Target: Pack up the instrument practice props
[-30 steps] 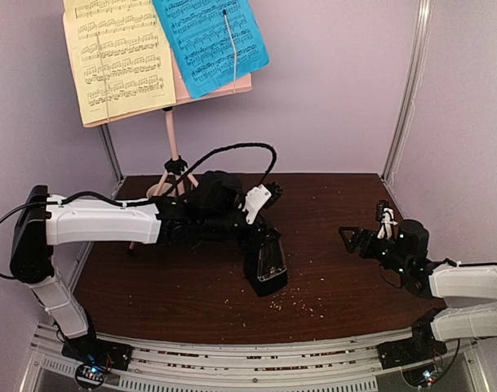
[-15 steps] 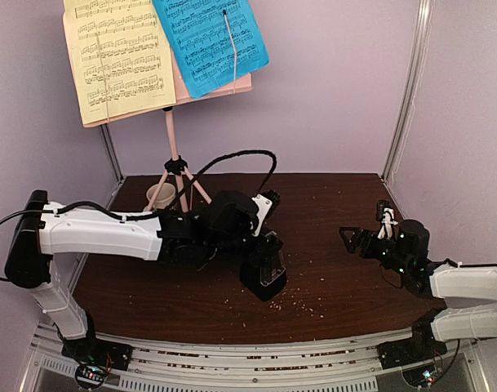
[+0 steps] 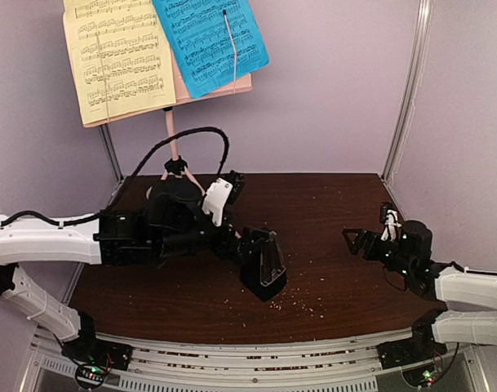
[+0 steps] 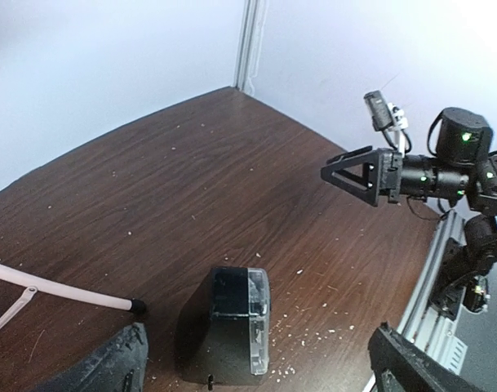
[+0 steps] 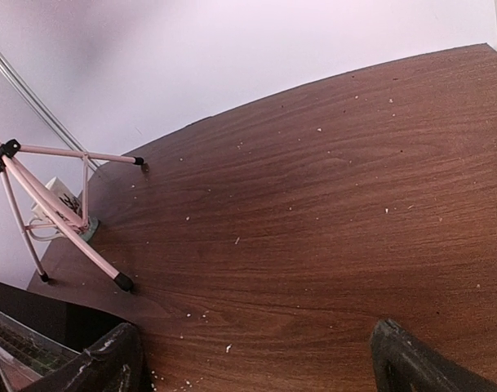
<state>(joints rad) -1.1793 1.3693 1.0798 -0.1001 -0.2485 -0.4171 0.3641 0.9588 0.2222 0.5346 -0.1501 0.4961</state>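
Observation:
The black pyramid metronome (image 3: 262, 262) with its clear cover stands free on the brown table (image 3: 338, 204). My left gripper (image 3: 234, 244) is open just left of it, and in the left wrist view the metronome (image 4: 224, 327) sits between and slightly ahead of the spread fingers of that gripper (image 4: 260, 347). At the back left stands the pink music stand (image 3: 173, 135), holding a yellow page (image 3: 117, 57) and a blue page (image 3: 207, 41). My right gripper (image 3: 354, 239) hovers open and empty at the right. It points toward the stand's tripod legs (image 5: 60, 212).
A beige mug (image 5: 59, 196) sits behind the tripod legs. It is hidden by my left arm in the top view. Pale crumbs (image 3: 297, 304) are scattered near the metronome. Lilac walls with metal corner posts (image 3: 407, 90) close in the table at the back and sides.
My left gripper has opened and let go of the metronome, and the arm has drawn back to the left. The metronome stays in place. The right arm is nearly still.

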